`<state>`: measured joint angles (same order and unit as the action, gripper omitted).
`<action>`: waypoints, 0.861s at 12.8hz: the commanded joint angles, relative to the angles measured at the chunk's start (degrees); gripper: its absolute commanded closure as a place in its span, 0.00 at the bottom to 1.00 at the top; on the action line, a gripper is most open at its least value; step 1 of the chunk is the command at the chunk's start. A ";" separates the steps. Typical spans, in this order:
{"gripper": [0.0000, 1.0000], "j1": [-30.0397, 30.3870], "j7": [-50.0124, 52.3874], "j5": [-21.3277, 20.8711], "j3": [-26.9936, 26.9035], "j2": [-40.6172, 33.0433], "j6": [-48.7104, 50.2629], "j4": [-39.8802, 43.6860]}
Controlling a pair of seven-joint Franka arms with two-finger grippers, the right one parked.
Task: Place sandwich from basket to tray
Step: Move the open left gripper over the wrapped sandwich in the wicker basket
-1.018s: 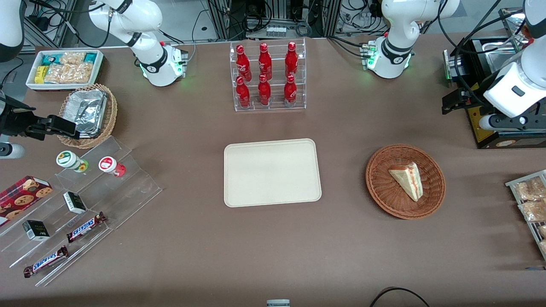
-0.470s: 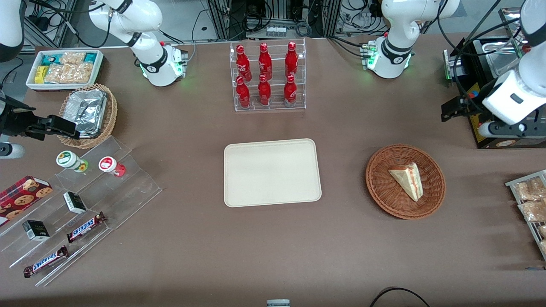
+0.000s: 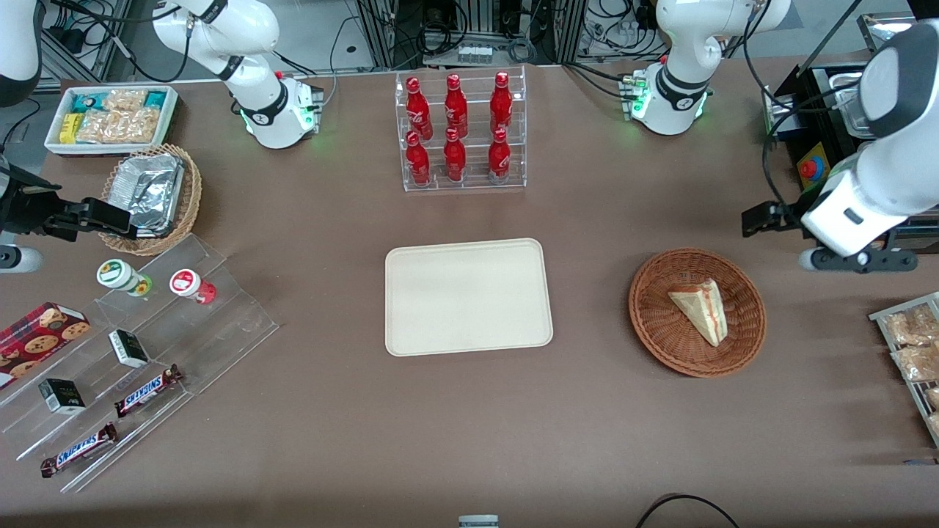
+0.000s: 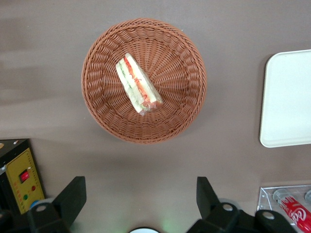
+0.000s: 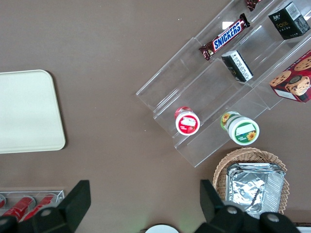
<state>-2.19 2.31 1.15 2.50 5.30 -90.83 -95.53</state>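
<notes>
Sandwich lies in the basket; my gripper hovers jaws apart; I should align across its narrow sides.

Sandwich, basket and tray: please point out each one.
sandwich (image 4: 138,84), left wrist view, middle of its cut edge.
basket (image 4: 180,104), left wrist view, bare woven wall.
tray (image 3: 467,297), front view, bare flat middle.

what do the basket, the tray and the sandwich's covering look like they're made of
The basket looks like woven wicker, reddish-brown, with ribbed rings. The tray seems matte cream plastic or fibre; plain, with no gloss. The sandwich is pale bread under what looks like clear film, though the wrap barely shows. The gripper hangs open above the table beside the basket.
</notes>
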 commanded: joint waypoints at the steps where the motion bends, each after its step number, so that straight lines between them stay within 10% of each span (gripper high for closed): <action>1: 0.00 0.26 0.67 -0.62 0.31 2.78 -2.59 -0.35; 11: 0.00 -0.45 3.84 -0.63 0.48 9.55 -9.63 -0.88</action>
<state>-2.52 4.76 1.15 2.91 14.63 -99.56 -96.36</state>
